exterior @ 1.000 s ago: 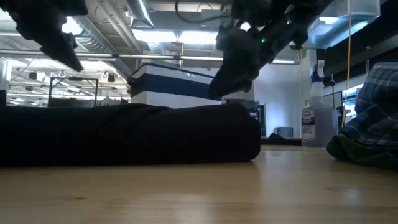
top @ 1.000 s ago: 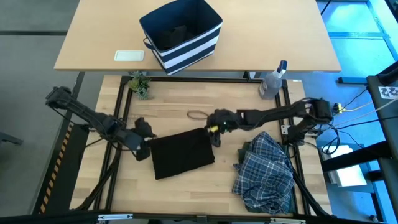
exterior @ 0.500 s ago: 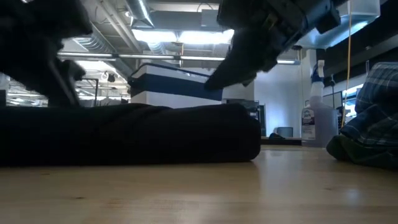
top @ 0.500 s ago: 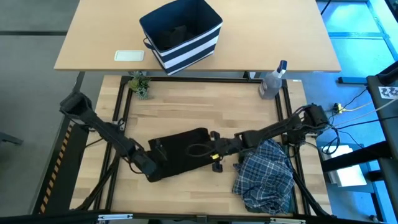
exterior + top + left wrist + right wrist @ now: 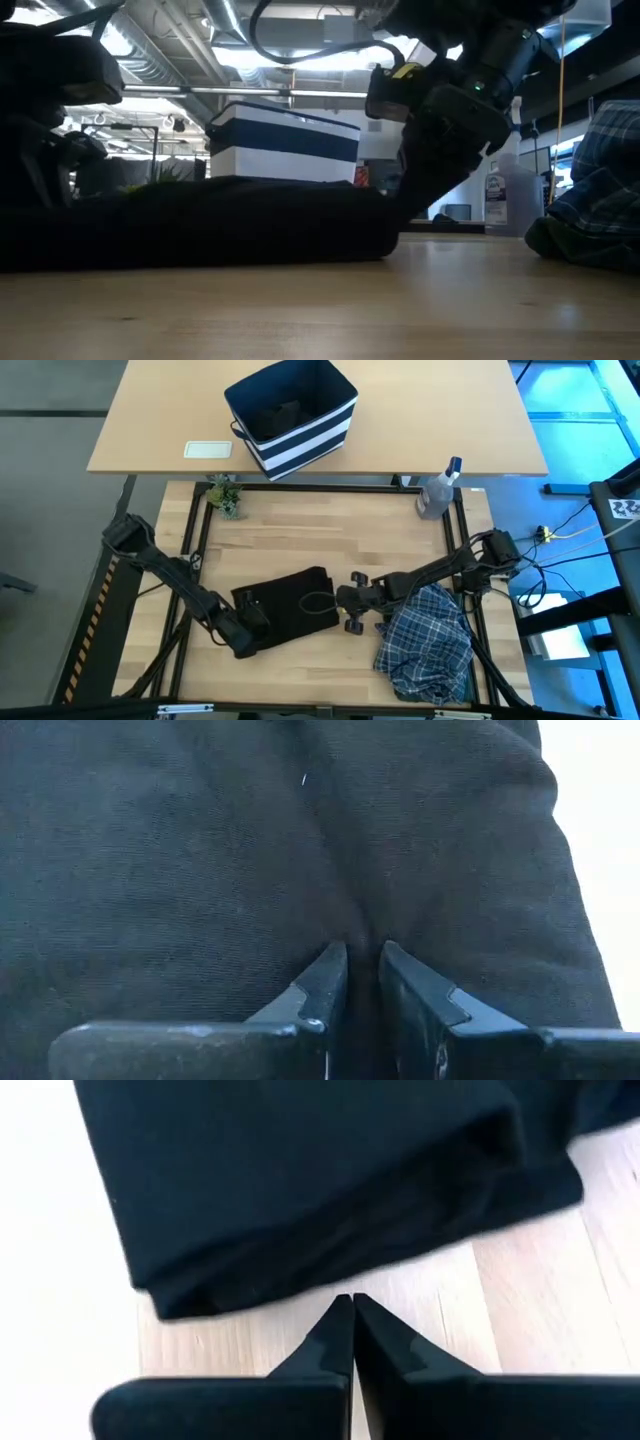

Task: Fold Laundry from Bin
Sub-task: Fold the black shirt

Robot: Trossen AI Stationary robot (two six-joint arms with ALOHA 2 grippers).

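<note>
A folded black garment [image 5: 290, 600] lies flat on the wooden table, also seen in the low view [image 5: 200, 220]. My left gripper [image 5: 250, 623] is down on its near-left part, shut on the cloth [image 5: 362, 952]. My right gripper [image 5: 337, 600] is shut, with its tips [image 5: 352, 1298] on the wood right at the garment's right edge [image 5: 300, 1280]. A blue-and-white plaid shirt [image 5: 425, 645] lies crumpled at the near right on a dark green cloth [image 5: 555, 240]. The navy bin [image 5: 290, 410] with white stripes stands on the far table. My left gripper pinches a small raised fold of the black garment [image 5: 362, 925] between its two fingers, near the garment's near-left corner. The fingers slant down onto it from the table's left. The rest of the garment lies flat on the table. My right gripper's shut tips stand at the garment's right edge; I cannot tell whether they touch it.
A clear spray bottle [image 5: 437, 490] stands at the table's far right corner and a small green plant [image 5: 225, 495] at the far left. A white flat object [image 5: 207, 449] lies on the far table beside the bin. Bare wood shows between the garment and the far edge.
Both grippers have come down and toward the table's near edge. The left went from beside the garment's left edge onto its near-left part. The right went from the garment's far-right corner along its right edge. In the low view the garment's right end sits lower and drawn in.
</note>
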